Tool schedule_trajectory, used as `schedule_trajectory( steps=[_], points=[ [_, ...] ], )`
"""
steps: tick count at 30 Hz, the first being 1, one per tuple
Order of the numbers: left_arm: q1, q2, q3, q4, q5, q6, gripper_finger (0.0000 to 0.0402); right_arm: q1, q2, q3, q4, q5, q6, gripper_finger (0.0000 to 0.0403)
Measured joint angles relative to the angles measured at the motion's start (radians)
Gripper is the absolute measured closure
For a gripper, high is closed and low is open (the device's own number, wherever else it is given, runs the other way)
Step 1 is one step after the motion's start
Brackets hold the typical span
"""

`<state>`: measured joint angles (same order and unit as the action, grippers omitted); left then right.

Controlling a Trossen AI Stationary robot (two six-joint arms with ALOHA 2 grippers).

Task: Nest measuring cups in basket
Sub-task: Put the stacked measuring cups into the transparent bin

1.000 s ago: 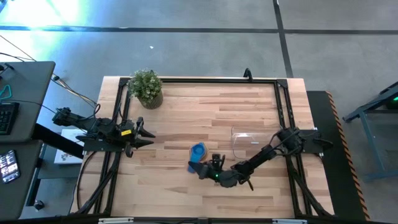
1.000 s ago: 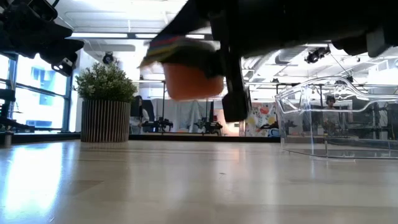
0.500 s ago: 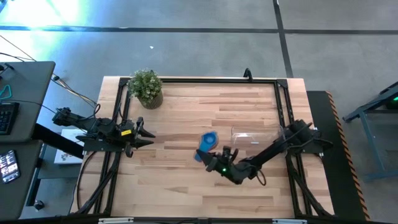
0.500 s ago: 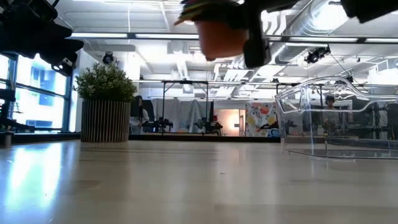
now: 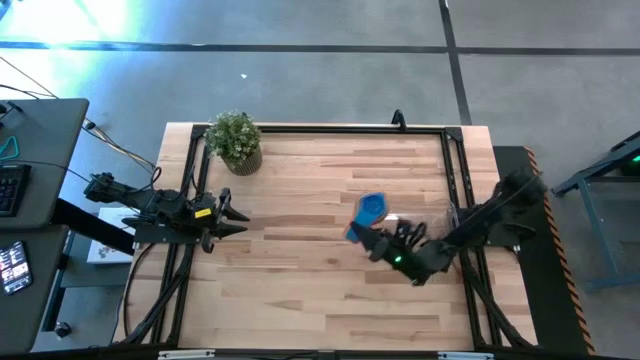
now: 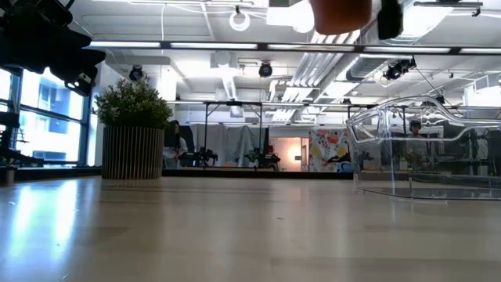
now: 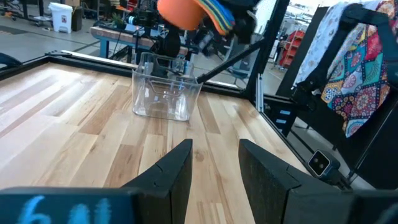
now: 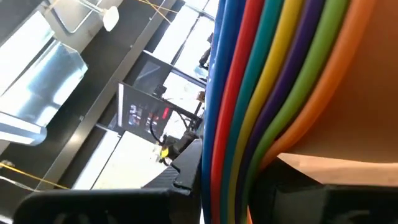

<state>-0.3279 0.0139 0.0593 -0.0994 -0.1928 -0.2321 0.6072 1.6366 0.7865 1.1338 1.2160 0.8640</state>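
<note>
1. Nearest the camera in the right wrist view, the stack of measuring cups (image 8: 280,81) filled the right of the frame, its flat handles banded blue, red, teal, yellow, purple, green and orange, with the right arm's claw closed on them (the fingers themselves barely showed at the bottom).
2. In the high view the right gripper (image 5: 385,243) sat right of centre, carrying the stack of measuring cups (image 5: 368,212) in the air, the blue cup uppermost; the low view caught only the orange underside (image 6: 341,12) at the top edge.
3. The basket (image 5: 415,222) lay on the table just to the right of the stack, partly hidden by the arm. Judging by that, the coming move was a short carry rightward, then down, with the handles trailing lower right toward the claw.
4. Farthest off, at the left edge, the left gripper (image 5: 236,212) waited with fingers part open, well apart from the basket; the right arm was plainly the nearer.
</note>
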Motion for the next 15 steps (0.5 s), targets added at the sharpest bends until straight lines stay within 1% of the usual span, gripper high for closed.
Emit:
schedule_trajectory(
  steps=[2,4,6,8,11,13,15],
  points=[
    [0.000,0.000,0.000,0.001,0.000,0.000,0.0280,0.003,-0.080,-0.056,-0.004,-0.013,-0.030,0.0334],
    [0.000,0.000,0.000,0.000,0.000,0.000,0.0280,0.002,-0.168,-0.111,-0.048,-0.035,-0.037,0.0334],
    [0.000,0.000,0.000,0.001,0.000,0.000,0.0280,-0.003,-0.266,-0.165,-0.121,-0.061,-0.039,0.0336],
    [0.000,0.000,0.000,0.000,0.000,0.000,0.0280,-0.013,-0.377,-0.210,-0.216,-0.108,-0.034,0.0336],
    [0.000,0.000,0.000,0.000,0.000,0.000,0.0280,-0.041,-0.553,-0.253,-0.399,-0.201,-0.007,0.0336],
    [0.000,0.000,0.000,0.000,0.000,0.000,0.0280,-0.063,-0.670,-0.255,-0.565,-0.263,0.017,0.0336],
    [0.000,0.000,0.000,0.000,0.000,0.000,0.0280,-0.092,-0.782,-0.246,-0.770,-0.327,0.049,0.0336]
  ],
)
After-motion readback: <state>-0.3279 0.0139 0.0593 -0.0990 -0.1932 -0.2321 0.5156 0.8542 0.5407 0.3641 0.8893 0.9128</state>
